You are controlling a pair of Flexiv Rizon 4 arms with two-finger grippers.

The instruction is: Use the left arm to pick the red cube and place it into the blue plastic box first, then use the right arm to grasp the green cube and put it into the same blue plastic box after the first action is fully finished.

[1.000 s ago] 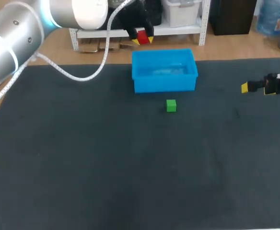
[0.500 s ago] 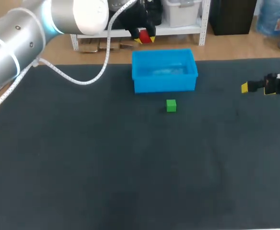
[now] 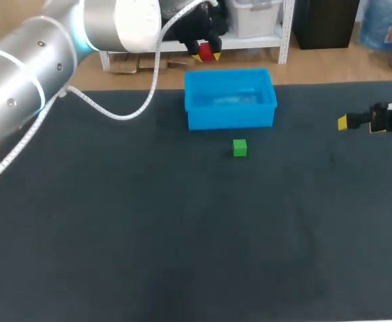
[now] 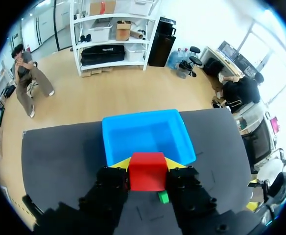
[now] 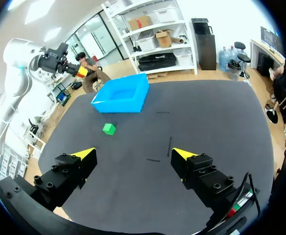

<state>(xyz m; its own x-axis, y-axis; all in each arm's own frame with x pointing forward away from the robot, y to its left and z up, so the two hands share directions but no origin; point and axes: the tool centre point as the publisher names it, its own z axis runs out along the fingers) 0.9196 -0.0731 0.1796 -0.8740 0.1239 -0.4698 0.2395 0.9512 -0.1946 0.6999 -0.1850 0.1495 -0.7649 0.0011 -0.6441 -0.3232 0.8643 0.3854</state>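
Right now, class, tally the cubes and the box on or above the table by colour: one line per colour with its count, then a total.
Red: 1, the red cube
Green: 1, the green cube
Blue: 1, the blue plastic box
Total: 3

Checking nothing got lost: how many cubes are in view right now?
2. The left gripper holds the red cube in the air, outside the blue box; the green cube lies on the table before that box. None seems hidden.

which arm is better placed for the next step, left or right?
Left. Left jaws are shut on the red cube, held high, close to the blue box. Right jaws stand open, off to the side; green cube goes second.
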